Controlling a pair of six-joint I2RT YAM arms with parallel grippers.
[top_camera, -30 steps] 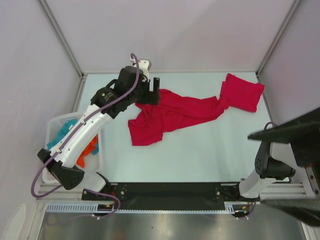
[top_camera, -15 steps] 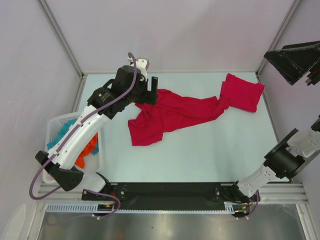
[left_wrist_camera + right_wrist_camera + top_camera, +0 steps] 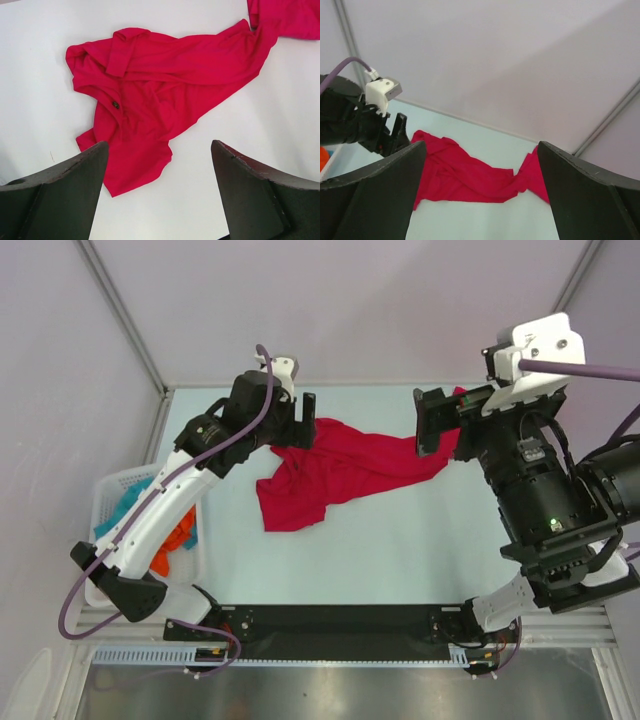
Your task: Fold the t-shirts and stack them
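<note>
Pale table [image 3: 400,540] walled in by lilac panels. Crumpled red t-shirts [image 3: 340,465] lie in a strip across its far half — from left of centre to the far right corner. Left gripper [image 3: 159,147] hovers above their left end, fingers spread wide, holding nothing. Right gripper [image 3: 481,145] hangs high over the table's right side — also wide open and empty. White basket [image 3: 100,502] at the left edge holds teal and orange cloth.

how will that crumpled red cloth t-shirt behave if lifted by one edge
Probably floppy: the crumpled crimson-red cloth t-shirt lies in soft wrinkles, so it should drape. Likely bunches, not slides, when pushed. Its far end touches more red cloth, which might drag along.
</note>
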